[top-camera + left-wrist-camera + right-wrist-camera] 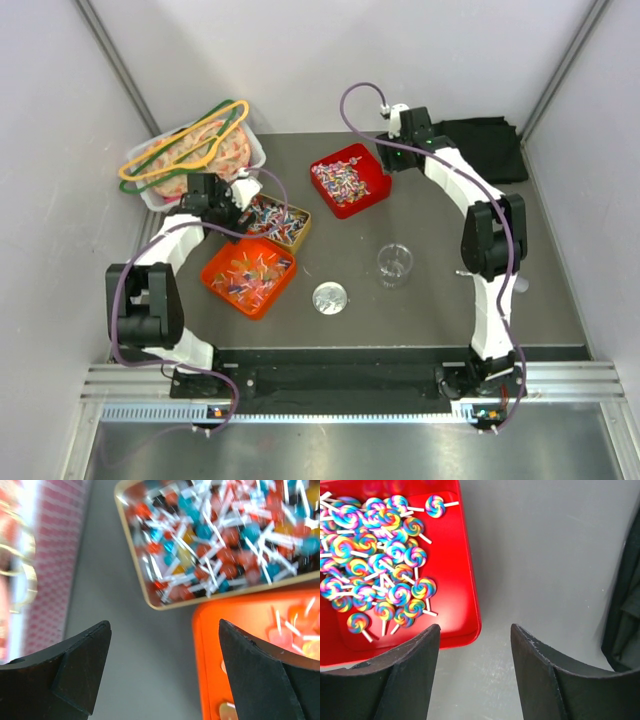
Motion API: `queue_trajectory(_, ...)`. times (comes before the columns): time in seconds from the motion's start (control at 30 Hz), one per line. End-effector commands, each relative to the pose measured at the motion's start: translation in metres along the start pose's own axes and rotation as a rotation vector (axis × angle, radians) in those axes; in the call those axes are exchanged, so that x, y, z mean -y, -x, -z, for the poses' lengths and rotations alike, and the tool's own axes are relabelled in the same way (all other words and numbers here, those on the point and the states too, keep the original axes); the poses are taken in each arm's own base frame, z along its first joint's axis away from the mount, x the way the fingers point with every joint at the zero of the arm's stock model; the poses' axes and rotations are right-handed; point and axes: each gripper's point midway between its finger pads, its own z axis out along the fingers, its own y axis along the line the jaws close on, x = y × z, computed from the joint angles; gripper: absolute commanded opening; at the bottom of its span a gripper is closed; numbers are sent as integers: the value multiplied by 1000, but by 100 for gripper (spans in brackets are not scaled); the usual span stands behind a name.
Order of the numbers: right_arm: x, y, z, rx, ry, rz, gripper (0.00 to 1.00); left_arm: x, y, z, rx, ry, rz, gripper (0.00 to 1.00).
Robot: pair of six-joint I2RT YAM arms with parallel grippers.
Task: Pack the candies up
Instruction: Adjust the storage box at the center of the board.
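**Q:** Which way are the candies (395, 550) lying from each claw?

**A:** The left gripper (165, 625), fingers wide apart on nothing, is hovering with the gold tray (134, 555) ahead-right and the orange tray (235, 612) beside its right finger. The right gripper (475, 627), parted and empty, is facing the red tray (465, 580) ahead-left, and is the nearer arm to it. Sticks are pointing every way.

**Q:** Counts?

**A:** Three trays, one clear cup (394, 264) and one lid (329, 297) are showing. The candies are too many to count.
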Motion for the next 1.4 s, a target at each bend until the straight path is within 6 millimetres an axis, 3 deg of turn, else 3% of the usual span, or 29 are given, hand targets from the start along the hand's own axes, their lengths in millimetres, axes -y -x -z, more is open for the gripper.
queue_trajectory(0.0, -1, 35, 39, 97, 6, -3, 59, 5, -12, 2, -21, 1, -72, 92)
queue_trajectory(0.13, -1, 38, 51, 107, 5, 2, 60, 0, -23, -2, -52, 50, -68, 90)
queue_trajectory(0.33, -3, 37, 65, 115, 10, 5, 61, -29, -34, -1, -86, 238, -35, 89)
queue_trajectory(0.73, 7, 20, 86, 96, -15, 16, 62, -70, -46, 4, -166, 475, 15, 87)
queue_trajectory(0.93, 23, 13, 101, 80, -54, 19, 63, -57, -44, 1, -158, 396, 41, 87)
queue_trajectory(1.07, 38, -2, 123, 26, -54, 2, 64, -31, -21, 4, -68, 235, 59, 88)
queue_trajectory(1.13, 42, -3, 141, 25, -36, 10, 66, -29, 7, 15, 8, 181, 84, 88)
queue_trajectory(1.17, 45, -6, 149, 15, -15, 42, 66, -22, 11, 22, 12, 138, 98, 88)
queue_trajectory(1.2, 44, -19, 157, -38, -1, 58, 67, -13, 28, 26, 67, 75, 104, 88)
queue_trajectory(1.27, 44, -35, 173, -96, 24, 155, 68, -14, 59, 41, 151, 43, 94, 88)
queue_trajectory(1.3, 45, -53, 181, -162, 31, 175, 68, -11, 75, 47, 181, 22, 86, 88)
queue_trajectory(1.37, 51, -80, 194, -216, 19, 223, 69, 9, 98, 45, 195, -22, 43, 88)
